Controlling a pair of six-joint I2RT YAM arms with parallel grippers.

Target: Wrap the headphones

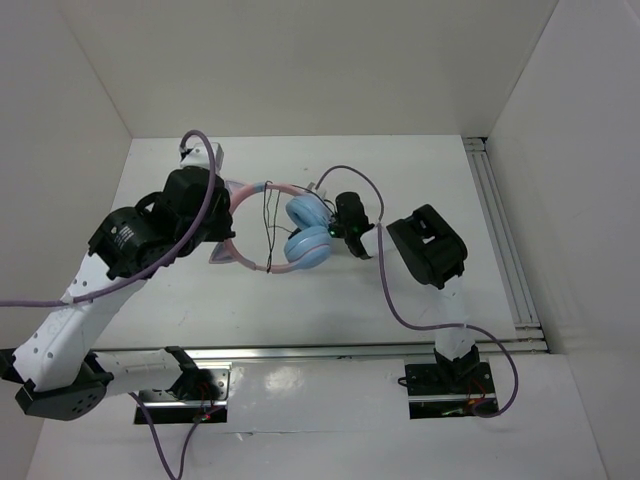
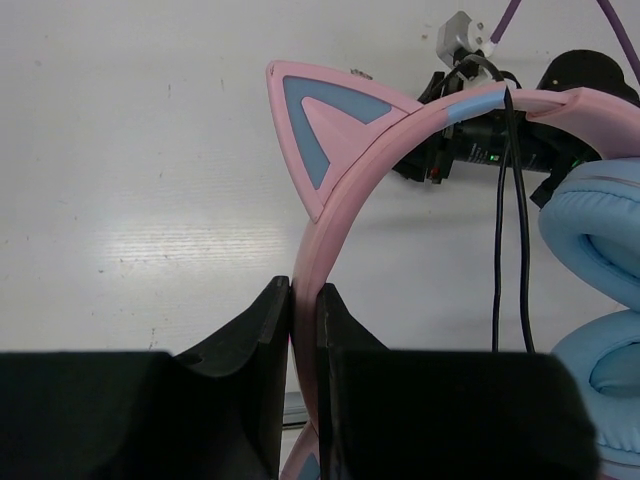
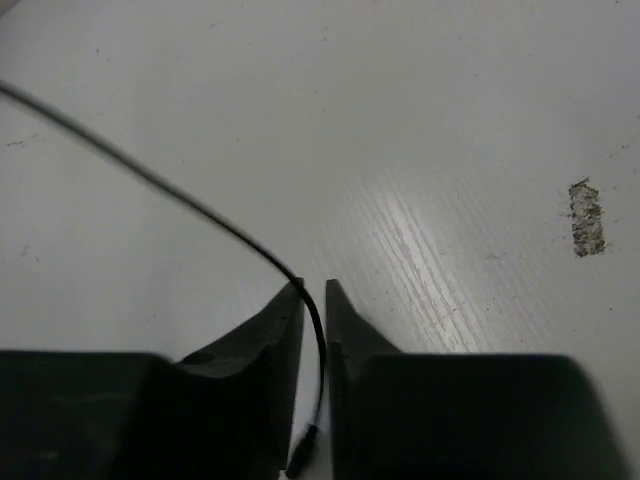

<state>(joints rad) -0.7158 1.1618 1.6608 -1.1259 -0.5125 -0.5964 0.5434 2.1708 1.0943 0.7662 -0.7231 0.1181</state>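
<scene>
From above, the headphones [image 1: 300, 235] were held up over the middle of the white table [image 1: 420, 170]. The left gripper [image 1: 228, 215] was at the pink headband [image 1: 250, 192]. The right gripper [image 1: 338, 228] was just beside the blue ear cups [image 1: 308, 245]. The black cord [image 1: 268, 220] hung across the headband.

In the left wrist view, the left gripper [image 2: 305, 295] had its fingers squeezed tight on the pink headband [image 2: 345, 190], just below a cat ear [image 2: 320, 130]. The ear cups [image 2: 600, 230] were at the right.

In the right wrist view, the right gripper [image 3: 313, 295] had its fingers nearly together. The black cord [image 3: 200, 210] ran down between them. I cannot tell if they pinched it. A grey mark [image 3: 587, 215] showed on the table.
</scene>
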